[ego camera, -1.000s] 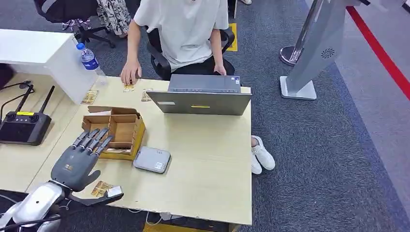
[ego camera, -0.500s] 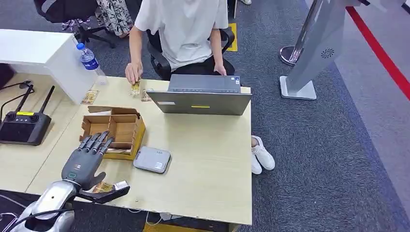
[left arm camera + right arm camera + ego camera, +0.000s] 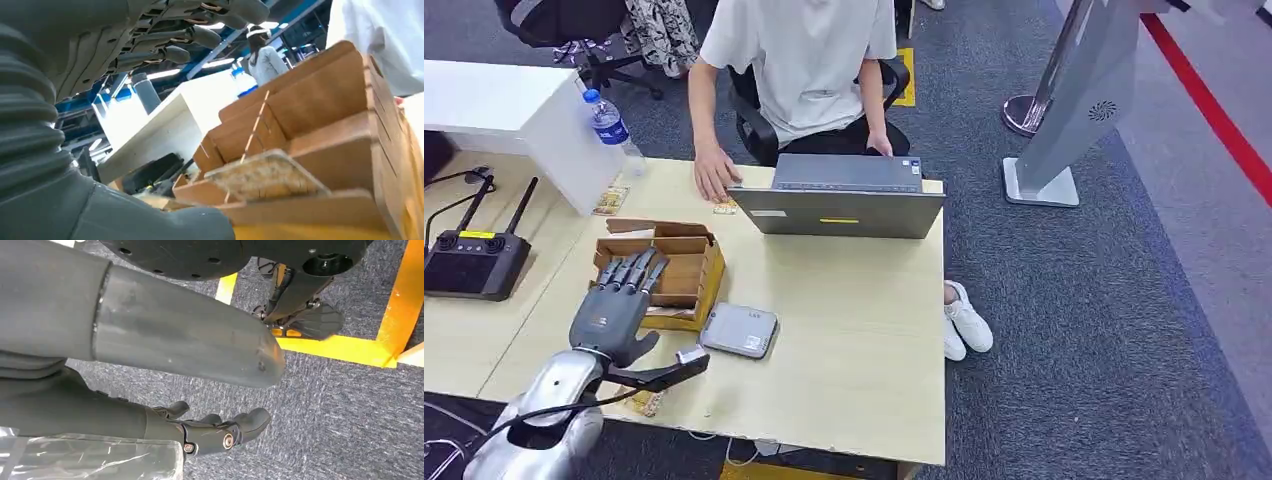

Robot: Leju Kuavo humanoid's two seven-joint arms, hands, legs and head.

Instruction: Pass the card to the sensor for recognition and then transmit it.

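My left hand (image 3: 614,318) hovers open at the near side of the brown cardboard box (image 3: 669,262), its fingers stretched over the box's front compartment and the thumb sticking out to the right. A patterned card (image 3: 265,175) lies inside the box, just ahead of the hand (image 3: 165,35). Another card (image 3: 646,402) lies on the table by the front edge, under my wrist. The flat grey sensor (image 3: 739,331) sits right of the box, beside my thumb. My right hand (image 3: 220,434) hangs over the carpet with nothing in it.
A person in a white shirt sits across the table, one hand (image 3: 715,181) on cards beside the open laptop (image 3: 839,205). More cards (image 3: 610,200) and a water bottle (image 3: 609,120) lie far left. A black remote controller (image 3: 474,262) sits on the neighbouring table.
My left hand has moved forward and to the right, up to the box. The person's hand has shifted right, toward the laptop.
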